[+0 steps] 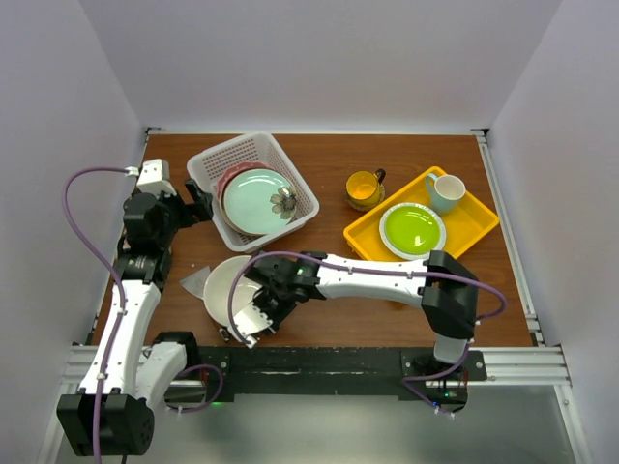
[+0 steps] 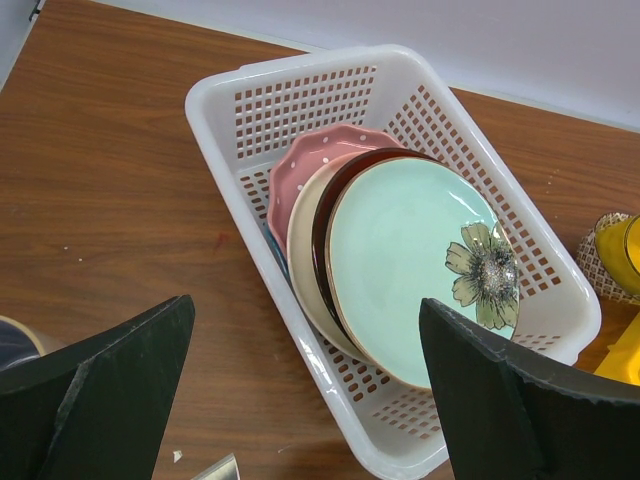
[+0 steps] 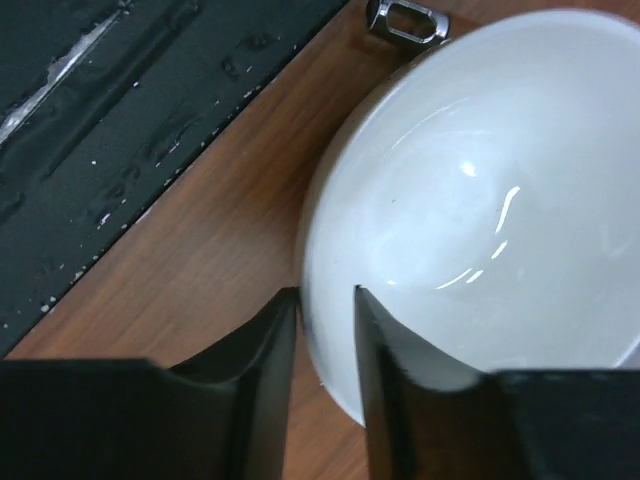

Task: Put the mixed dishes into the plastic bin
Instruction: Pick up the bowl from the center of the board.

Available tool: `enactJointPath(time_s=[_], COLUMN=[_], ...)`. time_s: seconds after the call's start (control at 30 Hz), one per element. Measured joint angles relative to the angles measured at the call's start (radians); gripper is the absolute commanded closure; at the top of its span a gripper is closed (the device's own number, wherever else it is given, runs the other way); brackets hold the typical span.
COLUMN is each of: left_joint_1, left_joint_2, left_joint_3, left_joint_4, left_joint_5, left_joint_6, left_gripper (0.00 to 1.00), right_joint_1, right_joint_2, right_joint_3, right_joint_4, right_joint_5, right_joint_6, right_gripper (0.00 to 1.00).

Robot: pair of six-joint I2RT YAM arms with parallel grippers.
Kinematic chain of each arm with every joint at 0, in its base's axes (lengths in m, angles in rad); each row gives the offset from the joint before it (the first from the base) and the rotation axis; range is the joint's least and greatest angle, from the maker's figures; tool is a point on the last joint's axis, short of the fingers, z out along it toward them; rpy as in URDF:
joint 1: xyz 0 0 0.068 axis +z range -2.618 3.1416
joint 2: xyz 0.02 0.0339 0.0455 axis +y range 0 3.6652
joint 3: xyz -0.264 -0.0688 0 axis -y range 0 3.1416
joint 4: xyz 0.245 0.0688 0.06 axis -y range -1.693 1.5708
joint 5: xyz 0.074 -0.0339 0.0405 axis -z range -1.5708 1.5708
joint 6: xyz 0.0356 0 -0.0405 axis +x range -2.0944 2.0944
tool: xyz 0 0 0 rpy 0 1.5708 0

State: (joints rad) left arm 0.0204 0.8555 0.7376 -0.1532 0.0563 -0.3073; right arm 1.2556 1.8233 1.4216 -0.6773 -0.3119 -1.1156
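The plastic bin [image 1: 208, 166] stands at the back left and holds a leaning stack: a pink dotted plate [image 2: 318, 152], a cream plate [image 2: 300, 250], a dark red-rimmed bowl [image 2: 322, 215] and a mint plate with a flower [image 2: 410, 250] in front. My left gripper [image 1: 201, 205] hovers open and empty at the bin's near left side [image 2: 305, 305]. The large cream bowl [image 1: 227, 282] sits on the table near the front. My right gripper [image 1: 253, 314] is closing on its rim [image 3: 325, 292], one finger inside, one outside. The yellow mug [image 1: 364, 188] stands right of the bin.
A yellow tray [image 1: 476, 224] at the right holds a lime-green plate [image 1: 412, 230] and a white cup [image 1: 445, 191]. A scraper's metal blade [image 1: 193, 282] lies left of the bowl. The metal end of the scraper's handle sticks out by the bowl near the black front rail [image 1: 319, 360].
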Motion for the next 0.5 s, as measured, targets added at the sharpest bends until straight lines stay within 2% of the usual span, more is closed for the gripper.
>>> enactJointPath(time_s=[0.03,0.17,0.37,0.5], left_joint_1=[0.000,0.000,0.000,0.000], left_joint_2=[0.000,0.000,0.000,0.000], left_joint_3=[0.000,0.000,0.000,0.000], left_joint_4=[0.000,0.000,0.000,0.000], left_joint_5=[0.000,0.000,0.001,0.002], left_joint_6=[0.000,0.000,0.000,0.000], left_gripper=[0.00,0.00,0.00,0.00], right_joint_1=[0.005,0.020,0.023,0.024], right_joint_2=[0.004,0.013,-0.018,-0.045], right_joint_3=[-0.006,-0.029,-0.065,-0.071], right_joint_4=[0.006,0.022,0.029,-0.054], right_joint_5=[0.009,0.019,0.008,0.006], right_joint_6=[-0.001,-0.010,-0.023,-0.035], right_gripper=[0.85,1.00,1.00,1.00])
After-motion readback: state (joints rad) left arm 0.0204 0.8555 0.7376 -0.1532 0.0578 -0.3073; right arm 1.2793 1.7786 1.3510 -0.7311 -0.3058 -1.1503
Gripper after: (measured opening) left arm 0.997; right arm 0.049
